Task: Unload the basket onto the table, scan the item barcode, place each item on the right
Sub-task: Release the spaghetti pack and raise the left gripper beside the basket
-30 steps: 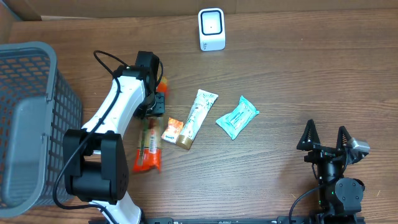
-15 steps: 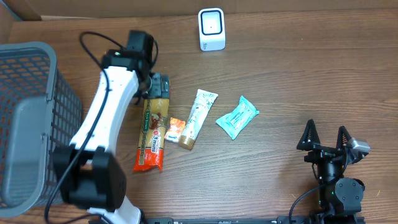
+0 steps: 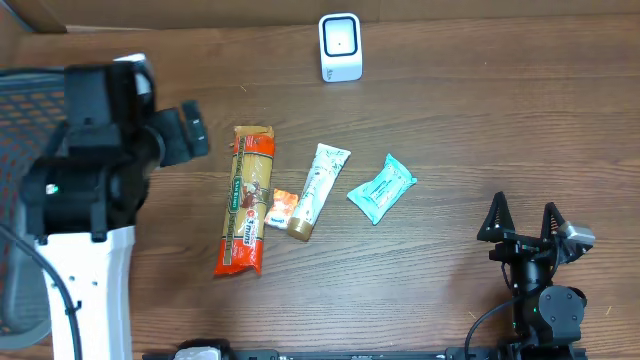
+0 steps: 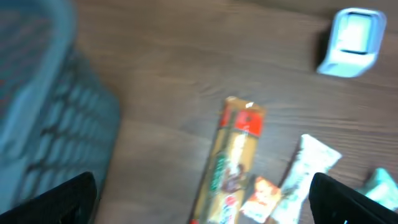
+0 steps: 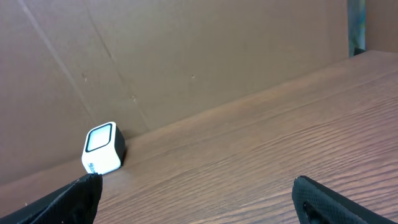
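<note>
Overhead, we found the long orange packet (image 3: 246, 210) lying flat on the bench (image 3: 450, 120), well apart from the scanner (image 3: 340, 47). The left claw (image 3: 197, 132) stood clear of it.

Left wrist: fingers (image 4: 56, 199) wide, nothing between.

Right wrist: right claw (image 5: 196, 182) wide, empty, facing the scanner.

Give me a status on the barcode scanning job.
Done: nothing that shows; no item is at the scanner. In hand: nothing. The left gripper hangs raised off the table, jaws open and empty; the right gripper sits parked, jaws open. Left: the long packet, small sachet, tube and teal pack all lie away from the scanner, so one must be picked up and presented.
</note>
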Robot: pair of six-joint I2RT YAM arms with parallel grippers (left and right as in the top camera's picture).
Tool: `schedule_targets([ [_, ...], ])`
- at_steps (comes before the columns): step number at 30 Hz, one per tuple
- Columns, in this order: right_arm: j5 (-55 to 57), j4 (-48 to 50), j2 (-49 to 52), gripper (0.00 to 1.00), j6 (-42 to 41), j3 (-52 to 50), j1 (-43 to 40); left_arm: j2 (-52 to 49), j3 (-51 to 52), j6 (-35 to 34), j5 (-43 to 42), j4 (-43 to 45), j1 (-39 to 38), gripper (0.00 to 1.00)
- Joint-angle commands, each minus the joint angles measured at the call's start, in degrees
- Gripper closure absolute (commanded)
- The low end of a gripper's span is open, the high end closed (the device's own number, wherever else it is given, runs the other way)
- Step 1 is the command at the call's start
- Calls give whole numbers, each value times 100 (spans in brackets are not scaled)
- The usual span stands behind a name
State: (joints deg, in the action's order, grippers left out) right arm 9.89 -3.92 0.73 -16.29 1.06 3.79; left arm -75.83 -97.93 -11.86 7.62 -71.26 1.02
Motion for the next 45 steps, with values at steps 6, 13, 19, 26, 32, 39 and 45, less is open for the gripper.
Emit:
schedule_targets([
  [6,57,35,-52,0,-13,-61,4,-13,-33,568,-352,-348,675,0],
  [13,57,37,-52,0,-13,-61,4,-20,-33,544,-426,-415,673,0],
  [19,57,35,-52,0,-13,-61,4,-22,-33,546,-426,-413,673,0],
  [26,57,35,-52,0,-13,-61,4,-24,-33,546,-426,-413,673,0],
  [32,57,37,-52,0,-13,-61,4,-24,-33,546,-426,-413,673,0],
  [39,57,35,-52,0,-13,-61,4,-24,-31,546,-426,-413,673,0],
  [45,57,37,-52,0,-13,-61,4,-28,-33,546,-426,-413,673,0],
])
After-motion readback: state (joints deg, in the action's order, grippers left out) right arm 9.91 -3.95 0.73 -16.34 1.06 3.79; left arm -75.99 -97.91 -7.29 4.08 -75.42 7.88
